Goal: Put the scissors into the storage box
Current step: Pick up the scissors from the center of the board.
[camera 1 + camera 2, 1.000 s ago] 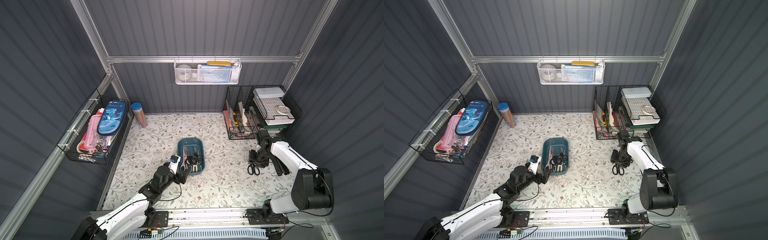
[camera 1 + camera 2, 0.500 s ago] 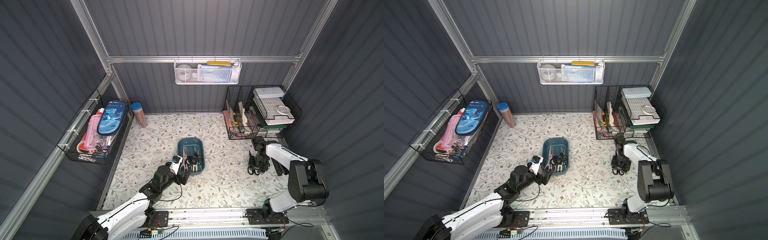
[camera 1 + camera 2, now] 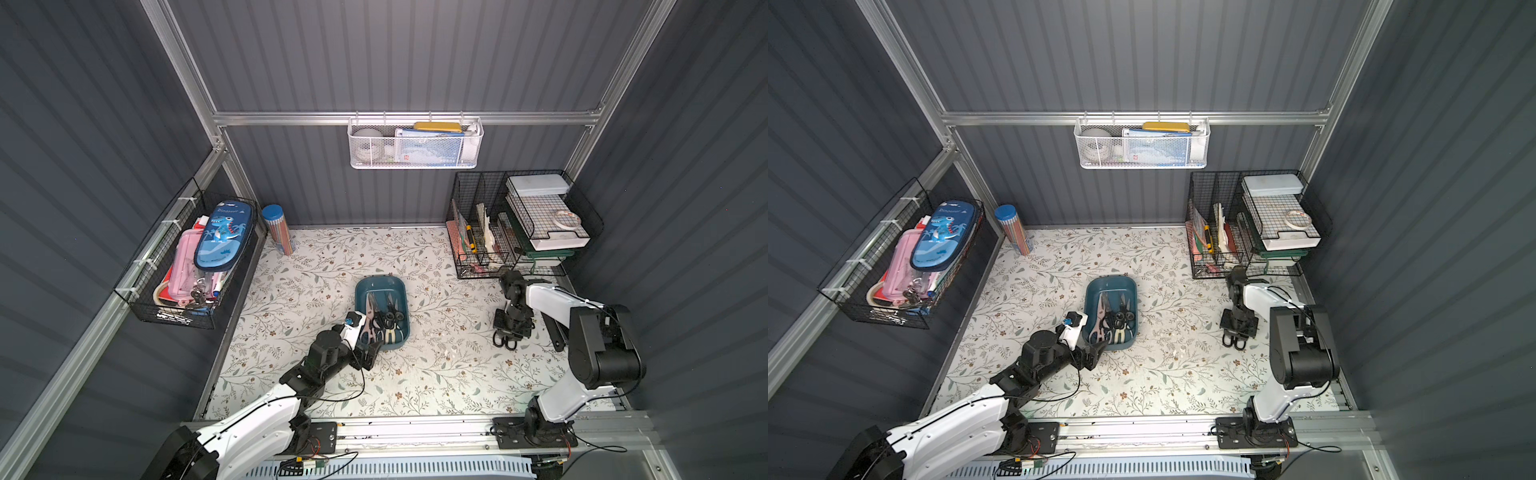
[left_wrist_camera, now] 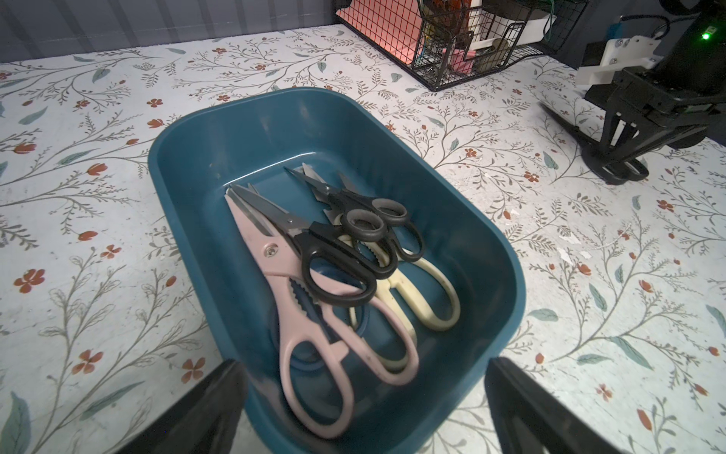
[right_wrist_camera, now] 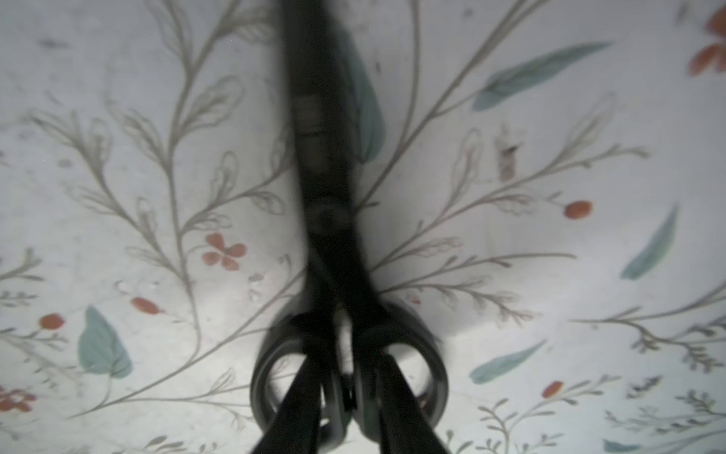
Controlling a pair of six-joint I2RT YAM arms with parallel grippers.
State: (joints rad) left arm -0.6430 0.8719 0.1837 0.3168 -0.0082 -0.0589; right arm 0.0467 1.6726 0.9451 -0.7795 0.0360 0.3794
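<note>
One black-handled pair of scissors [image 5: 326, 220] is seen held just above the tabletop [image 3: 436, 374] near its right edge, well apart from the storage box [image 4: 235, 137] at the middle. Its handle loops are entered by the narrowed fingers [image 5: 298, 397] of the right gripper [image 5: 343, 377], and the bars between are pinched (the view is blurred). Pink-handled shears [image 4: 283, 271], cream-handled shears [image 4: 428, 298] and black pairs [image 4: 353, 251] are heaped in the box. The left gripper [image 4: 363, 371] is held wide open and empty at the box's near end.

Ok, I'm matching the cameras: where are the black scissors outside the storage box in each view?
Top view: black scissors, beneath the right gripper.
Top view: same spot.
Left wrist: past the storage box, at.
Right wrist: close up, mid-picture.
Shared landmark: right gripper at their handles.
</note>
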